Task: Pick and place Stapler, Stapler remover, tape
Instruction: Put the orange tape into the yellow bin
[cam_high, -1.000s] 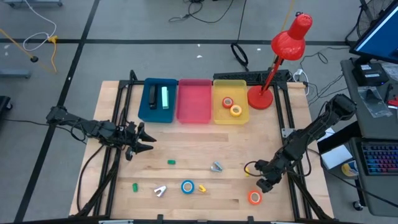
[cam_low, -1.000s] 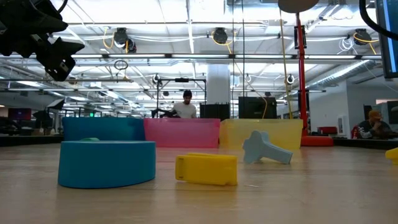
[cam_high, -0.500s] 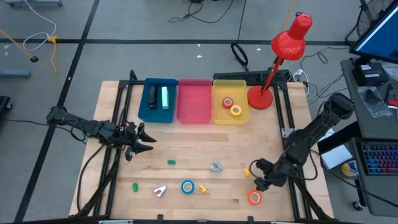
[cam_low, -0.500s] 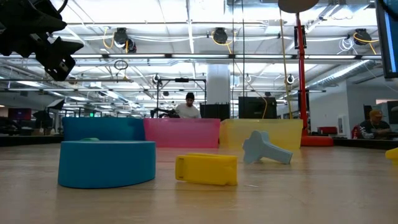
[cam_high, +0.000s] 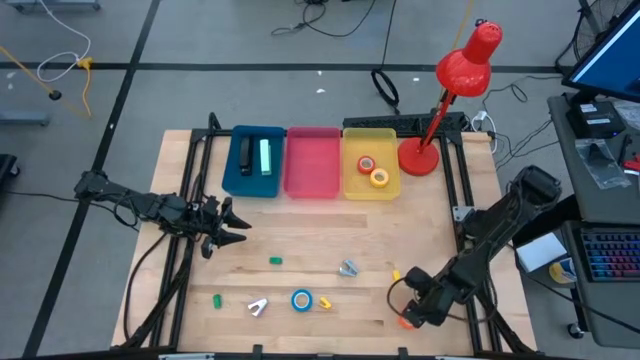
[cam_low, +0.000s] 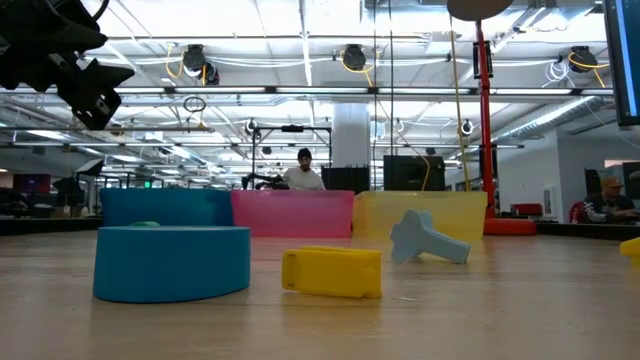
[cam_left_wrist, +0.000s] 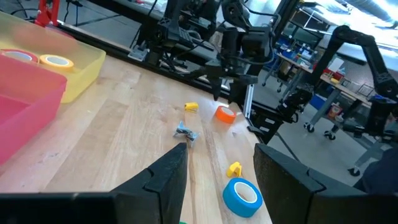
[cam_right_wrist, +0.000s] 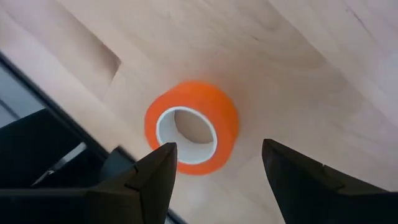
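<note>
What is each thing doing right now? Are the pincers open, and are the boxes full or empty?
Right pincer: open, above the orange tape roll, not touching it.
Orange tape roll: lying flat on the wooden table.
Left pincer: open, holding nothing.
Yellow plastic bin: holds two tape rolls.
Pink plastic bin: empty.
Blue plastic bin: holds two long items.
Blue tape roll: lying flat on the table.

Right gripper (cam_high: 412, 314) now swung down over the orange tape roll (cam_right_wrist: 192, 126), hiding most of it from above, jaws wide apart either side of it.
</note>
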